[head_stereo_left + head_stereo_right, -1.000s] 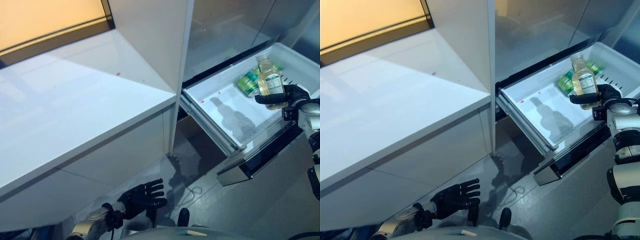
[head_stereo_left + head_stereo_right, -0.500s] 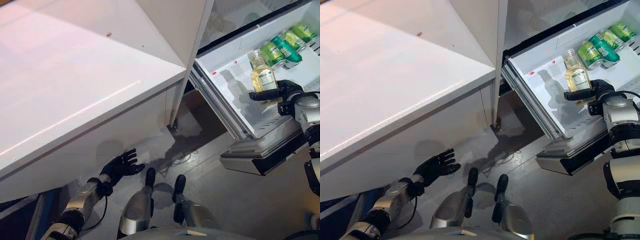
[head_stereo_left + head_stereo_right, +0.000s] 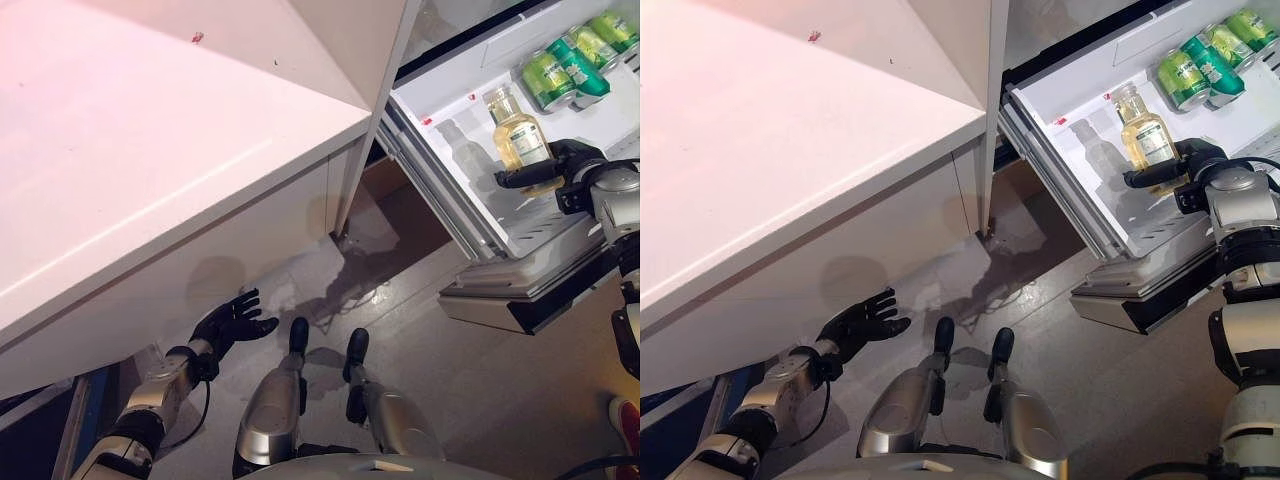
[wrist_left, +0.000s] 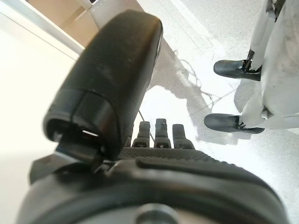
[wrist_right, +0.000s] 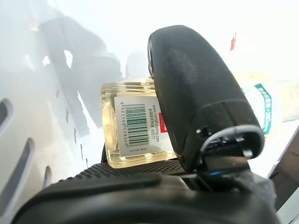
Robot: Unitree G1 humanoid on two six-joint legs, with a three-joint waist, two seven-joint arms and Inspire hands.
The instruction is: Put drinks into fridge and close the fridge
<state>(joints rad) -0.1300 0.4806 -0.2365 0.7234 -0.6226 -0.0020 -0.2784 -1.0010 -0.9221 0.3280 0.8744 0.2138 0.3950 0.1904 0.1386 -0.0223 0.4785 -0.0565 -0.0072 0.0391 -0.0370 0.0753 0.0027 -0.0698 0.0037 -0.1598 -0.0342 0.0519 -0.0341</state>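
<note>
A clear bottle of pale yellow drink (image 3: 518, 140) stays upright in my right hand (image 3: 560, 168), fingers and thumb curled round it, over the open white fridge drawer (image 3: 470, 130). The right wrist view shows the bottle's barcode label (image 5: 140, 123) behind my thumb. Green cans (image 3: 565, 65) lie at the drawer's far end. My left hand (image 3: 228, 325) hangs low near the floor under the counter, fingers spread and holding nothing.
A white counter (image 3: 150, 170) fills the left side, with a white upright panel (image 3: 375, 60) between it and the fridge. The drawer's dark front (image 3: 530, 300) juts out over the grey floor.
The camera has tilted down and shifted. My right hand has carried the bottle lower, into the drawer space. The left hand stays low beneath the counter.
</note>
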